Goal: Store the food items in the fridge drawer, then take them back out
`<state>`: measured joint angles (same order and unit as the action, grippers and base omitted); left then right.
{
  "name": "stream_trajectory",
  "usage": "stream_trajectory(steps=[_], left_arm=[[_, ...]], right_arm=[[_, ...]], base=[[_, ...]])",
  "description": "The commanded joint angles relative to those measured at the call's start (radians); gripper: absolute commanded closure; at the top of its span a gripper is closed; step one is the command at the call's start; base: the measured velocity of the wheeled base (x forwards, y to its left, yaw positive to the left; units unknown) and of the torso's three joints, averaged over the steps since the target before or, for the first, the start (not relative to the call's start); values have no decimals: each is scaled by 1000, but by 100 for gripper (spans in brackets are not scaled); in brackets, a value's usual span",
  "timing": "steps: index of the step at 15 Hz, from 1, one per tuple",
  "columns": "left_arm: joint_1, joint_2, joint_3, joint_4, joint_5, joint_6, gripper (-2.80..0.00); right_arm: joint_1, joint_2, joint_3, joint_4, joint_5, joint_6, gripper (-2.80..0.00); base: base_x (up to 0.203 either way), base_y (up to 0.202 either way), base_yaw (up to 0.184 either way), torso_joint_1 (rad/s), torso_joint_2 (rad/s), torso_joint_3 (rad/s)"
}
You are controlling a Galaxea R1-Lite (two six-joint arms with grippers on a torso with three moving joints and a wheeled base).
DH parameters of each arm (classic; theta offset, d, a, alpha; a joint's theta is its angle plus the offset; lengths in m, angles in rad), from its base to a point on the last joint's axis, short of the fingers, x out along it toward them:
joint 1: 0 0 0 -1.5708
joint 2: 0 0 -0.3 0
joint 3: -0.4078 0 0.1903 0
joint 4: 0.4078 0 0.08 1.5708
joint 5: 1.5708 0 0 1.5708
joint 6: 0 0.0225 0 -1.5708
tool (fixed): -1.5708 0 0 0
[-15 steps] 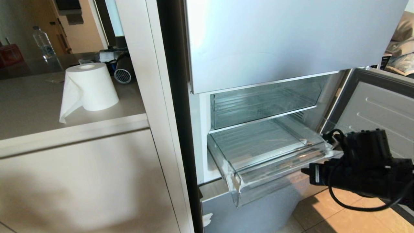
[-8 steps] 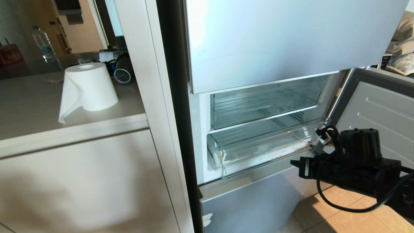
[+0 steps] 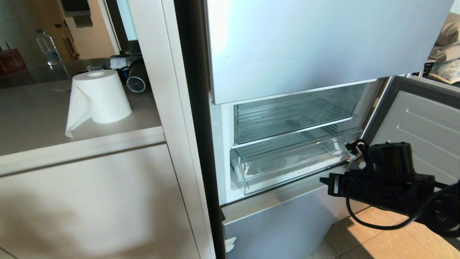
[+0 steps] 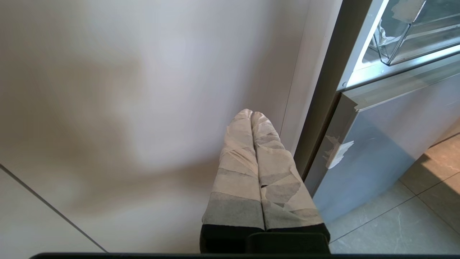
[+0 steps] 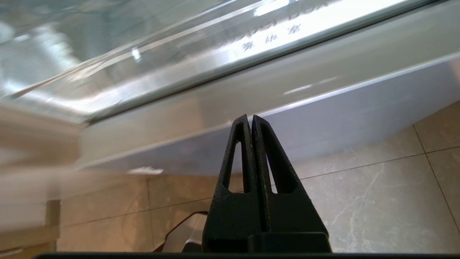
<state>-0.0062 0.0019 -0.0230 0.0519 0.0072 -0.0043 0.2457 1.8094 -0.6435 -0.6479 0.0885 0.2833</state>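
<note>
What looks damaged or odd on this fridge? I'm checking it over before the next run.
Torn white tape clings to the drawer at its front left corner, and a white chipped patch marks the lower panel. No food shows anywhere. The shut right gripper points at the fridge front, below the drawer.

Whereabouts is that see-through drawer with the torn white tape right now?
In the head view the fridge drawer sits nearly pushed in, in the open fridge compartment right of centre, just under the other clear bin and above the silver lower panel.
</note>
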Motion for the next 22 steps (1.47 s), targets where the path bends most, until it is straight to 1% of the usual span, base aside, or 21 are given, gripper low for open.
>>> stream_trajectory(steps=[1,2,5,7,9,11,13,14,17,19,21,22], left_arm=[[0,0,0,0,0,0,0],[0,0,0,0,0,0,0],[0,0,0,0,0,0,0],[0,0,0,0,0,0,0],[0,0,0,0,0,0,0],[0,0,0,0,1,0,0],[0,0,0,0,2,0,0],[0,0,0,0,0,0,0],[0,0,0,0,0,0,0],[0,0,0,0,2,0,0],[0,0,0,0,0,0,0],[0,0,0,0,0,0,0]], right_arm=[[5,159,-81,-3,-15,1,0],[8,193,-121,0,-25,-1,0],[13,244,-224,70,-31,0,0],[14,287,-280,61,-30,6,0],[29,305,-293,-4,-27,10,0],[33,325,-298,-116,-28,25,0],[43,324,-270,-222,-33,80,0],[45,306,-235,-241,-45,92,0],[60,165,-83,-249,-56,99,0],[73,-47,46,-221,-47,94,0],[75,-295,145,-117,-43,74,0],[63,-443,190,-42,-42,46,0]], base=[[0,0,0,0,0,0],[0,0,0,0,0,0],[0,0,0,0,0,0],[0,0,0,0,0,0],[0,0,0,0,0,0],[0,0,0,0,0,0],[0,0,0,0,0,0],[0,0,0,0,0,0],[0,0,0,0,0,0],[0,0,0,0,0,0],[0,0,0,0,0,0],[0,0,0,0,0,0]])
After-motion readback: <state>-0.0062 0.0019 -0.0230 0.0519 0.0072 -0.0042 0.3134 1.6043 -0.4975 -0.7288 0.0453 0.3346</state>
